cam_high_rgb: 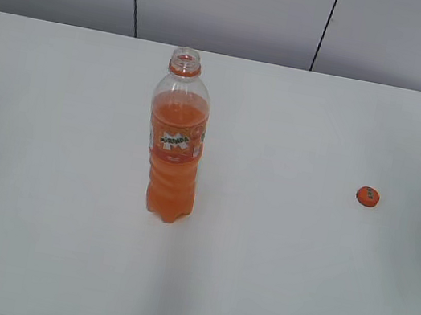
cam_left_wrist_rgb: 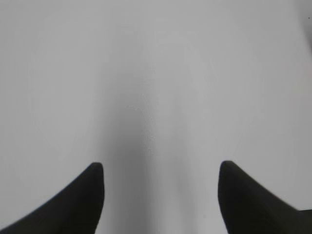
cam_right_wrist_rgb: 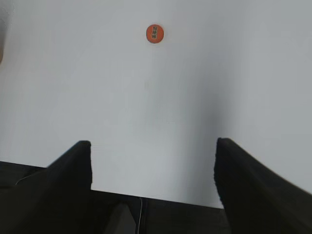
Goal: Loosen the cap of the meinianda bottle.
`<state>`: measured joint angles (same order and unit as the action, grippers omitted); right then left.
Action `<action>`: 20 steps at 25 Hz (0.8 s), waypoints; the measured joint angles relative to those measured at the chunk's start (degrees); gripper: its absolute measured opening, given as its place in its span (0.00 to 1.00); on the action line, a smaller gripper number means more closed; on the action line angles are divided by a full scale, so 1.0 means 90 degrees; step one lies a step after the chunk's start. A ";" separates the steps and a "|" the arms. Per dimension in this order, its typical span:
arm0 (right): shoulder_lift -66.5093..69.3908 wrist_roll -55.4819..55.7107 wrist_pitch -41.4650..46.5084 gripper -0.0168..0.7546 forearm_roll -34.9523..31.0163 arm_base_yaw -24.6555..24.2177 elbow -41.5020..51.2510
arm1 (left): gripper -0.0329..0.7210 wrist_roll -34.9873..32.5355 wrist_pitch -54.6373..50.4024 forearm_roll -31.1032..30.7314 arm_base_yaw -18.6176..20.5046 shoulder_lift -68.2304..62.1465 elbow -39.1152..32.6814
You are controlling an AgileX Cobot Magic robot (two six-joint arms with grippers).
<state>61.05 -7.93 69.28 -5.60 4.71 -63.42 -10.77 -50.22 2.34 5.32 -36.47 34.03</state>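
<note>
The meinianda bottle stands upright left of the table's middle, its mouth open with no cap on it, orange neck ring showing. The orange cap lies flat on the table far to the bottle's right; it also shows in the right wrist view, top up with dark print. My right gripper is open and empty, well short of the cap, over the table's front edge. My left gripper is open and empty over bare table. Neither gripper shows in the exterior view.
The white table runs to a grey panelled wall at the back. The table's near edge shows in the right wrist view, with a dark gap below it.
</note>
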 joint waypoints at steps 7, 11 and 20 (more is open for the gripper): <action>-0.0433 0.0000 -0.0327 0.78 0.0000 0.0000 0.0855 | 0.64 0.0077 0.0014 0.0388 0.0000 0.0982 -0.0369; -0.0638 0.0000 -0.0355 0.78 0.0000 0.0000 0.1314 | 0.64 0.0108 -0.0251 0.0522 0.0000 0.1130 -0.0306; -0.1849 0.0000 -0.0385 0.78 0.0000 0.0000 0.2409 | 0.61 0.1065 -0.1264 0.0199 0.0000 0.1166 -0.0278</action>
<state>44.41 -7.93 65.81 -5.60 4.71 -41.74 -1.18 -61.59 4.13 5.32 -25.98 31.52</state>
